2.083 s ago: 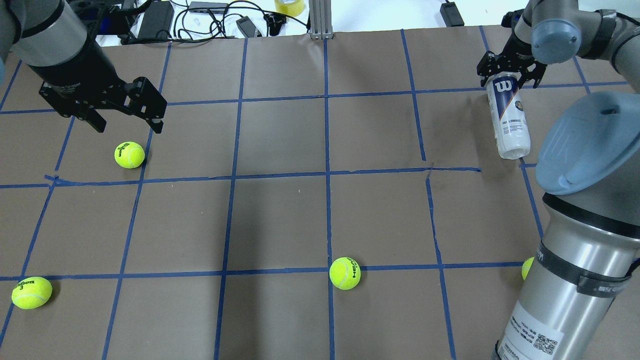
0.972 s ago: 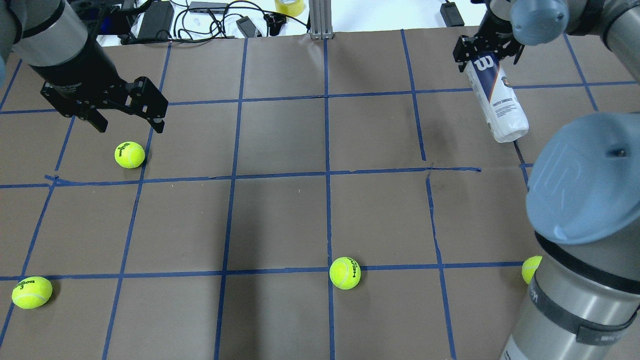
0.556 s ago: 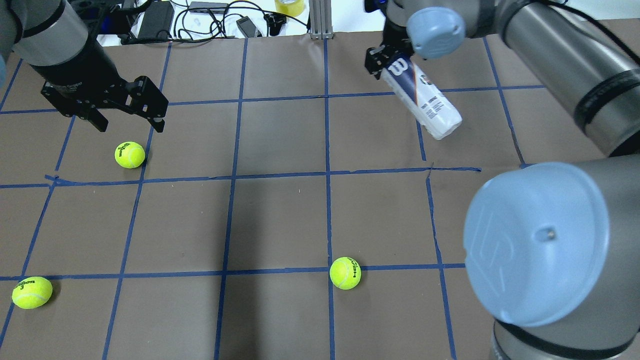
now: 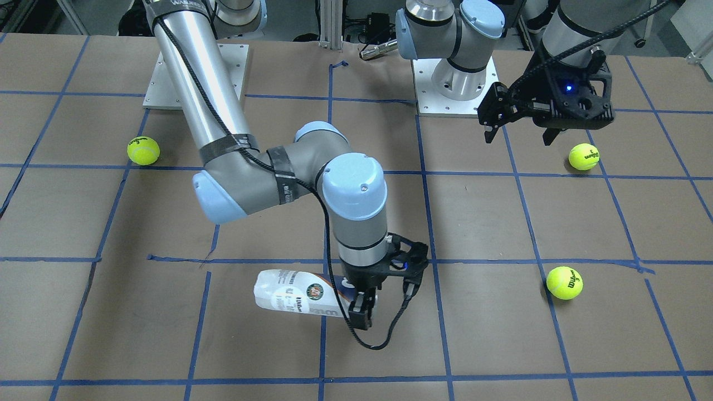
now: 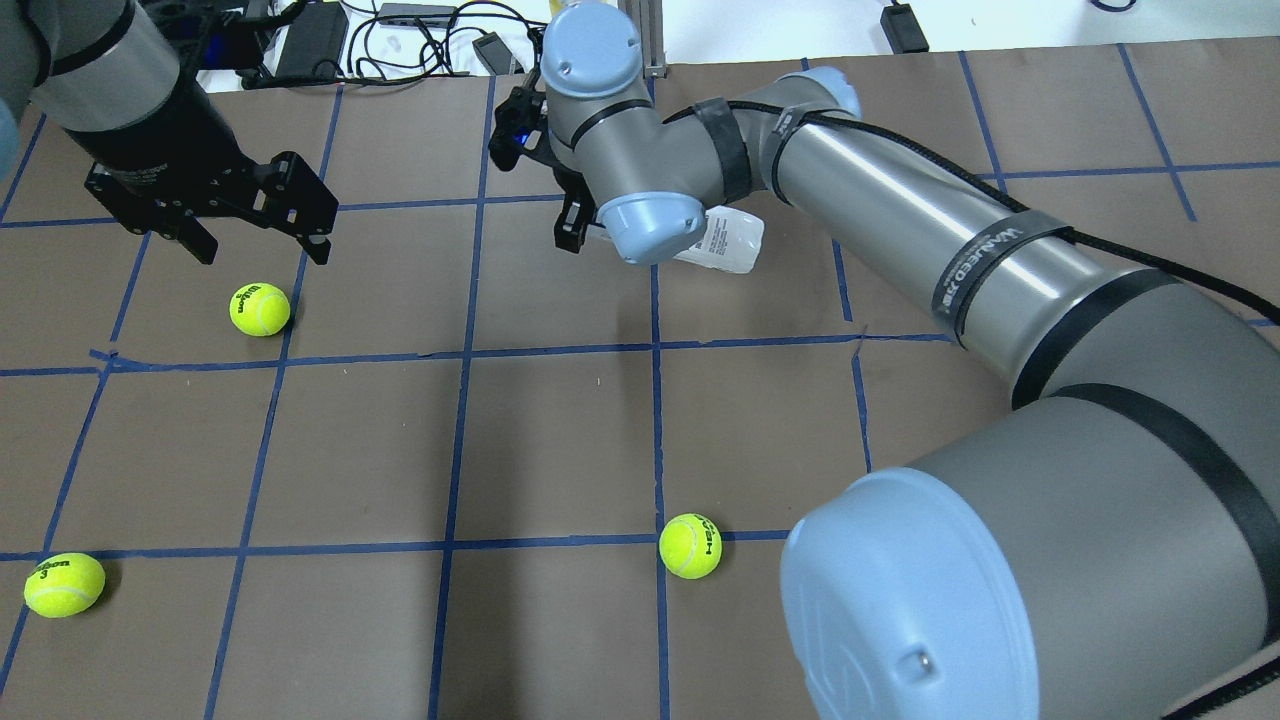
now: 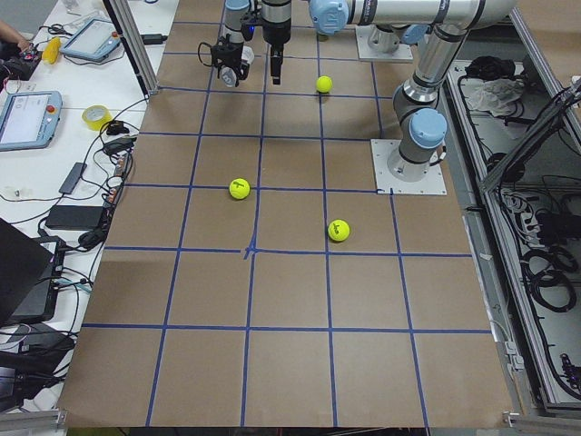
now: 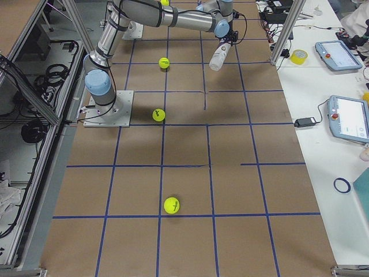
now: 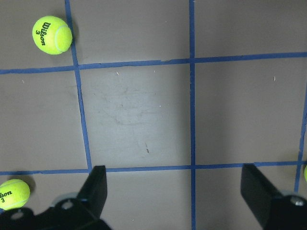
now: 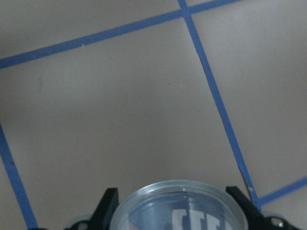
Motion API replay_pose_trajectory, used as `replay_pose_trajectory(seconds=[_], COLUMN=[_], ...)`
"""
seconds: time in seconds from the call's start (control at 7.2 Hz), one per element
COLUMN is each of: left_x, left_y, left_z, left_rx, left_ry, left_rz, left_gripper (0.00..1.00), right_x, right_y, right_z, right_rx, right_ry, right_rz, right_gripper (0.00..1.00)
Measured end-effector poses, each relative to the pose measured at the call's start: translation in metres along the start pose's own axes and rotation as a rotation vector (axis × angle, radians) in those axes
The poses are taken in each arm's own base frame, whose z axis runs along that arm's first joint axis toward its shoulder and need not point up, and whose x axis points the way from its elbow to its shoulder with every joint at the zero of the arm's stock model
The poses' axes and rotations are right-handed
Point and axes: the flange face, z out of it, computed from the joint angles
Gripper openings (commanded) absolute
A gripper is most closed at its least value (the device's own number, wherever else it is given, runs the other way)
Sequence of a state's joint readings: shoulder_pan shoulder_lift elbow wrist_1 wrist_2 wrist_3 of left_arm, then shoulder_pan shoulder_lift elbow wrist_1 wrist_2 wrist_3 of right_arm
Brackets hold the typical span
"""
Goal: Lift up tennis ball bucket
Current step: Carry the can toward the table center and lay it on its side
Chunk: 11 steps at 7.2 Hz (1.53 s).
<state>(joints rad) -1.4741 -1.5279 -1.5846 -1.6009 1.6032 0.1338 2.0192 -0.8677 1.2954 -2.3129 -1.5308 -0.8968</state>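
My right claw [image 4: 362, 305] is clenched on the tennis ball bucket [image 4: 291, 298], gripping it near one end. In my wrist view its round clear end [image 9: 182, 206] sits squarely between my fingers [image 9: 108, 207]. The rest of the can sticks out sideways from the grip, lying almost level rather than upright. It hangs over the far middle of the surface [image 4: 501, 345], and from the side view it looks to be clear of the paper, though I can't see the gap plainly.

So I judge the lift itself to be done and the can about to be set down. What's next is simple: hold the squeeze firm and lower the can to the surface without swinging it, then let it go. Its long free end gives it leverage to twist or slip in a grip this close to the end.

My left claw [image 4: 519, 135] hangs released and empty, well apart, high up and off to one side of a tennis ball [image 4: 584, 156]. Three more balls [image 4: 564, 282] [image 4: 143, 151] lie loose farther out.
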Motion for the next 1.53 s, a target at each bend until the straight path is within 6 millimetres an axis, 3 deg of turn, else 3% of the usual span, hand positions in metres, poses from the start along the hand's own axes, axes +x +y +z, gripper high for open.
replay_pose_trajectory(seconds=[0.28, 0.56, 0.69, 1.11, 1.25, 1.53], left_x=[0.000, 0.000, 0.000, 0.000, 0.000, 0.000], left_y=[0.000, 0.000, 0.001, 0.001, 0.001, 0.001], left_z=[0.000, 0.000, -0.001, 0.000, 0.000, 0.000], left_rx=[0.000, 0.000, 0.001, 0.000, 0.000, -0.002], left_ry=[0.000, 0.000, -0.001, 0.001, 0.000, -0.001], left_rz=[0.001, 0.002, 0.004, 0.002, 0.004, 0.009], left_gripper=[1.00, 1.00, 1.00, 1.00, 1.00, 1.00], right_x=[-0.052, -0.066, -0.068, -0.072, -0.064, -0.010], right_y=[-0.034, -0.041, -0.042, -0.040, -0.035, 0.004], right_z=[0.028, 0.037, 0.038, 0.046, 0.037, -0.016], right_rx=[0.025, 0.023, 0.023, -0.003, -0.012, -0.029], right_ry=[-0.027, -0.042, -0.045, -0.055, -0.060, -0.054], right_rz=[-0.157, -0.204, -0.207, -0.203, -0.188, -0.082], right_gripper=[0.49, 0.62, 1.00, 1.00, 1.00, 1.00])
